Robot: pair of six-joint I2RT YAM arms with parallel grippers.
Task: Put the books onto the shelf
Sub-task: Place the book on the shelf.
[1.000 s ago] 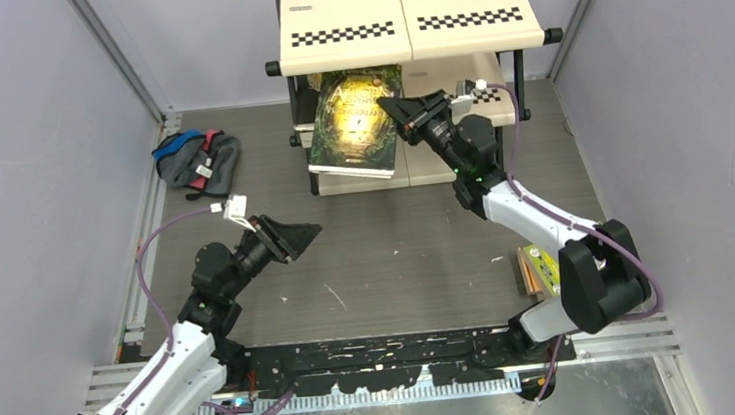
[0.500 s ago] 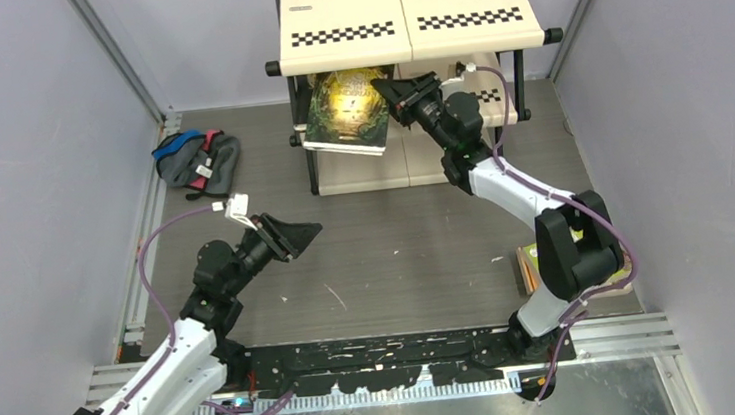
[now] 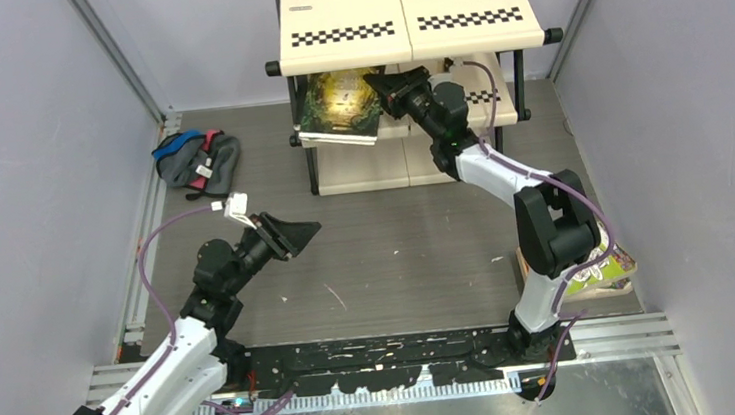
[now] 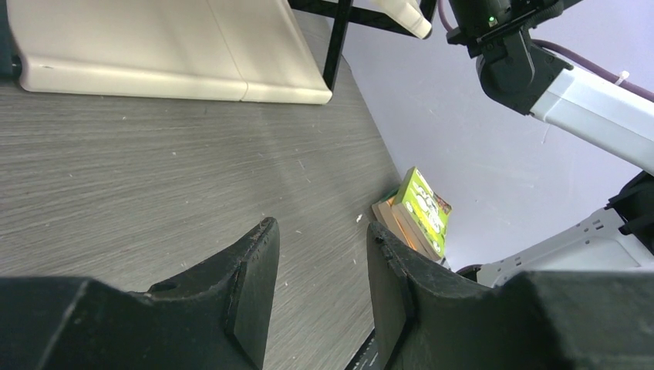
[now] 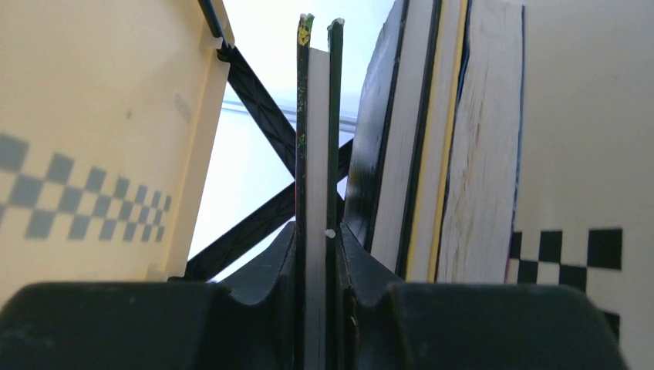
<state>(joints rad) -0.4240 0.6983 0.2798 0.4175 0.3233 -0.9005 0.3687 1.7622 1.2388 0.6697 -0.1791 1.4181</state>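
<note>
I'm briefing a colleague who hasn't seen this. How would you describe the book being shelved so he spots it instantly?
Find the checkered shelf at the far end. Just beneath its top, on the left, a dark green book with a gold glow sticks out tilted. It alone is clamped in the right gripper.

We see a glossy cover on the green-gold book (image 3: 339,105), its page edges matt paper. The shelf (image 3: 406,3) boards look like smooth cream plastic, the table (image 3: 397,245) a scuffed grey wood-grain, the bundle (image 3: 197,160) soft cloth.
</note>
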